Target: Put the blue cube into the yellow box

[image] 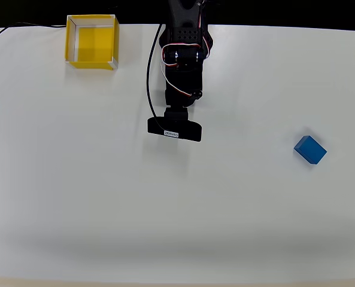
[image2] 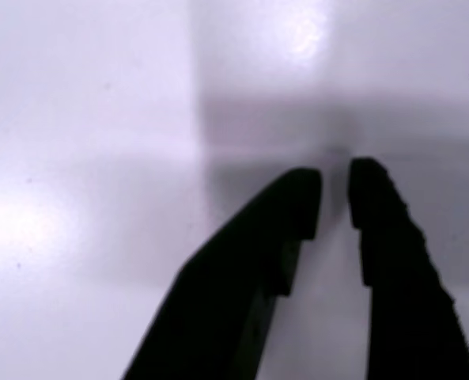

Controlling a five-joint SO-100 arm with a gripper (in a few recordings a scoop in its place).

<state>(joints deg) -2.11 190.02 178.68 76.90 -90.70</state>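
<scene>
Sitting alone near the right edge of the overhead view, the blue cube (image: 310, 149) rests flat on the white table (image: 93, 197), turned so its corners point roughly up, down, left and right in the picture. It looks to me like a small solid block with plain matte faces, so I judge it light, stiff and not slippery; it should not deform or break under a firm pinch. I would take it across two opposite flat faces, low enough to catch the middle of its height, with my wrist rotated to match its diagonal set, since closing on the corners would likely make it twist out. The yellow box (image: 91, 41) stands open-topped at the upper left of the overhead view, well apart from the cube and on the other side of my arm (image: 182, 66), which reaches down from the top edge in the middle. My gripper (image2: 334, 198) hangs over bare table in the wrist view, holding nothing, its two dark fingers (image2: 380, 214) nearly together with a narrow slit of table showing between the tips. I will need to spread them wider than the cube before coming down on it.
</scene>
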